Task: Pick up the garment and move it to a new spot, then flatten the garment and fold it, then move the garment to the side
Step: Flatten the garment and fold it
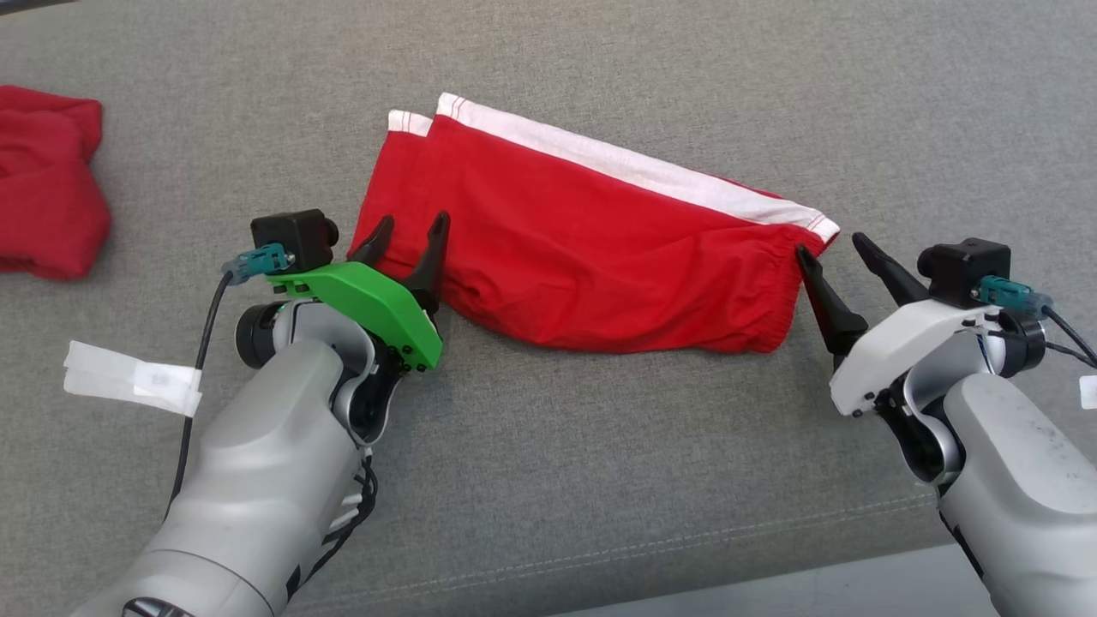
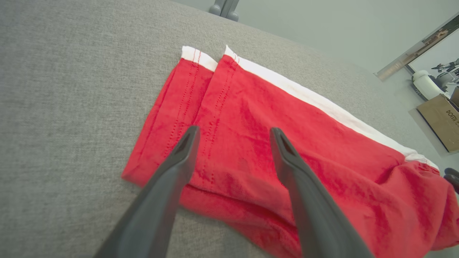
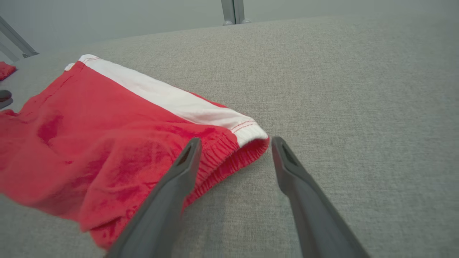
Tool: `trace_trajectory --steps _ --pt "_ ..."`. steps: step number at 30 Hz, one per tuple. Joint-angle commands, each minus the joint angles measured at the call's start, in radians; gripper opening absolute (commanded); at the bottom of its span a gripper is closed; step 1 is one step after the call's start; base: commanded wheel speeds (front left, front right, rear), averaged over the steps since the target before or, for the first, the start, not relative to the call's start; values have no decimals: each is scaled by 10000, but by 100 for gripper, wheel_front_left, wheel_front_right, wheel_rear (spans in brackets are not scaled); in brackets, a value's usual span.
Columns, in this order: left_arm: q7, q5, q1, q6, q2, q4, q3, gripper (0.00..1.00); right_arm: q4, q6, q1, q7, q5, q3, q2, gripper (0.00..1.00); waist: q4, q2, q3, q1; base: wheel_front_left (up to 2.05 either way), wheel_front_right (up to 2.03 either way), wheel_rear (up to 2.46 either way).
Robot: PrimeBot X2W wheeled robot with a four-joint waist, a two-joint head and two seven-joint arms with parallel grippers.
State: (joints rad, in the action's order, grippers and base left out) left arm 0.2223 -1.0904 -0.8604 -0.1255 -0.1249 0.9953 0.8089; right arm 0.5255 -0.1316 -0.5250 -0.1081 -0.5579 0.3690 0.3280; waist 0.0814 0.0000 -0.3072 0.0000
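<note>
left wrist view: fingers [image 2: 172,172] hide part of garment [image 2: 251,114]

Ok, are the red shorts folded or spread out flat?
Folded: the red shorts lie doubled, both leg hems overlapping at one end.

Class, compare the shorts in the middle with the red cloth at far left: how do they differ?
The shorts lie folded; the cloth is bunched up. The shorts have a white band; the cloth shows plain red. Both are red and lie on the grey surface.
</note>
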Motion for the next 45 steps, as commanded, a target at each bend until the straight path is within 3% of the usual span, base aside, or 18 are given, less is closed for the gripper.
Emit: trace_trajectory --steps 1,14,20,30,36,37,39,40,45 --pt "85 -36 76 53 26 15 -3 100 -310 18 300 110 95 -141 71 100 40 0 2 0 0 0 0" --pt "75 -61 -14 127 -16 246 -24 100 -2666 16 1857 955 813 -1523 60 100 268 0 -37 0 0 0 0" --pt "63 -117 -298 511 -150 552 -190 100 -3646 16 2381 1325 1182 -2094 -226 100 459 0 -110 0 0 0 0" --pt "157 25 -398 1256 -287 1214 -350 100 -4378 16 2694 1643 1410 -2368 -552 100 717 0 -241 0 0 0 0" --pt "-350 96 -244 1141 -34 1581 -91 100 -4489 16 2769 1638 1498 -2477 -598 100 735 0 -201 0 0 0 0" --pt "-440 117 -210 1078 20 1602 -35 95 -4497 16 2772 1623 1504 -2482 -608 100 720 0 -184 0 0 0 0" --pt "-524 191 -141 1007 107 1614 114 44 -4517 16 2759 1597 1497 -2479 -638 100 679 0 -149 0 0 0 0" --pt "-509 209 -107 987 139 1623 161 3 -4525 16 2752 1582 1498 -2463 -657 100 658 0 -132 0 0 0 0" --pt "-77 334 -63 1065 221 1606 195 0 -4472 16 2728 1529 1515 -2444 -718 100 519 0 8 0 0 0 0"
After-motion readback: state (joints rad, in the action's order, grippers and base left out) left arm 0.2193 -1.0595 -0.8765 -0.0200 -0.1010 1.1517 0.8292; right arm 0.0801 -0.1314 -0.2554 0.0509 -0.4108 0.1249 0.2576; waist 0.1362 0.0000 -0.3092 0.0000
